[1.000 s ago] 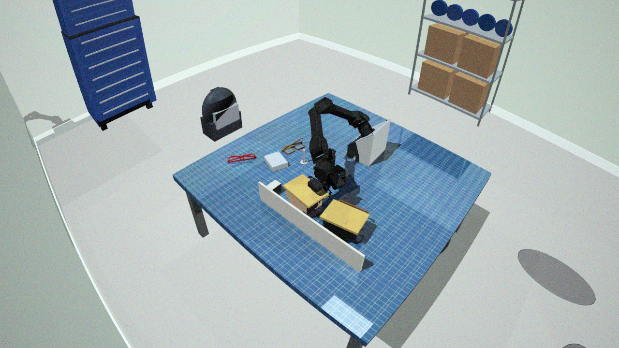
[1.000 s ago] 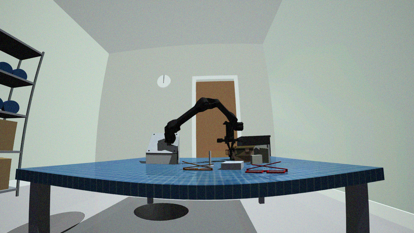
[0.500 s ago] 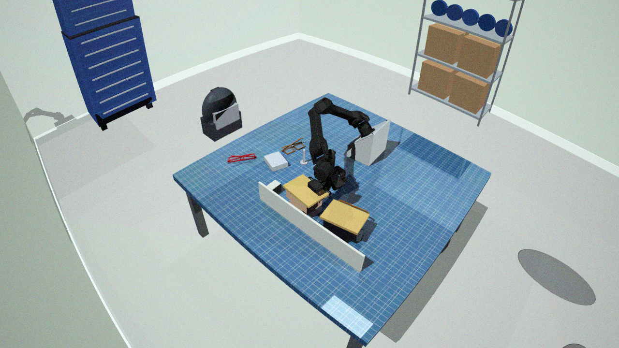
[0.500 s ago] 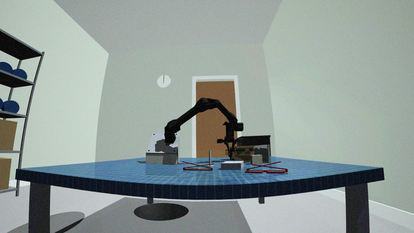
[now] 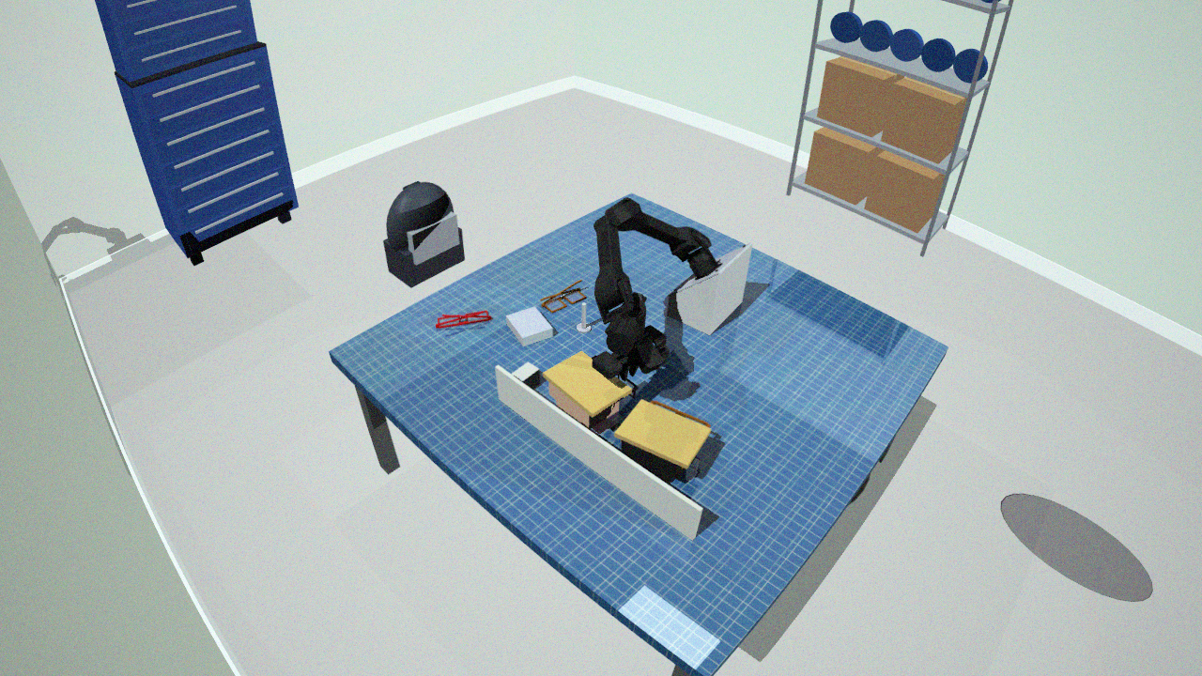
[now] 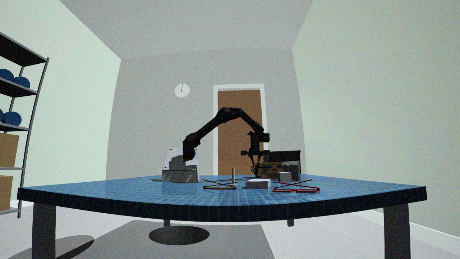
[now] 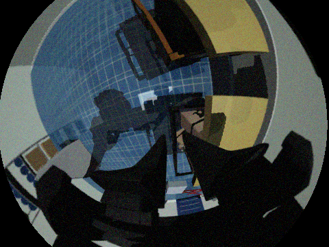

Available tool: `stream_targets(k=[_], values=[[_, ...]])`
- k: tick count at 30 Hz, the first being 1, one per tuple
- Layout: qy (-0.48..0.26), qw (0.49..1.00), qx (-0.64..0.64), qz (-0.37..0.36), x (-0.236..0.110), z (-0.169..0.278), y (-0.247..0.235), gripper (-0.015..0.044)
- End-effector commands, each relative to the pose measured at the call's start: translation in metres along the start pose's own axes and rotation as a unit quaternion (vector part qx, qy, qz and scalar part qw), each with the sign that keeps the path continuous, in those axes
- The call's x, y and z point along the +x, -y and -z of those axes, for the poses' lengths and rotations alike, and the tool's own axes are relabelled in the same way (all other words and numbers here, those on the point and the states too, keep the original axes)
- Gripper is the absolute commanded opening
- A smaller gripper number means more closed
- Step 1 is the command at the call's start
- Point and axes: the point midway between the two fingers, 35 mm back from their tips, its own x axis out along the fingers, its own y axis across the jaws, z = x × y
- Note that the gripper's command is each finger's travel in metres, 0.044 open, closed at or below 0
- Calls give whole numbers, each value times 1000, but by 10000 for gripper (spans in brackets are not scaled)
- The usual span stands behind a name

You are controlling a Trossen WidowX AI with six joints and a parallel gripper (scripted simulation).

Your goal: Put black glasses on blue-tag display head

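Observation:
Two block-shaped display heads with yellow tops stand side by side behind a white panel. My gripper points down at the face side of the nearer head. No blue tag shows at this head's foot in the wrist view. The fingers stand a little apart. The thin black glasses run between them against the tan face, and the fingers do not pinch them. I cannot tell how the temples sit at the ears. The other head stands close beside the nearer head.
Red glasses, brown glasses, a white box and a short upright post lie on the blue table. The arm's white base panel stands behind.

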Motion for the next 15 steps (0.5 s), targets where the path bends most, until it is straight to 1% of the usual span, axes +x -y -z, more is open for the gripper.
stream_targets(k=[1,5,9,15], values=[[2,1000,5,0,-6,1,1,107],[2,1000,5,0,-9,1,-11,107],[2,1000,4,0,-14,1,-35,107],[2,1000,4,-1,-21,0,-50,107]])
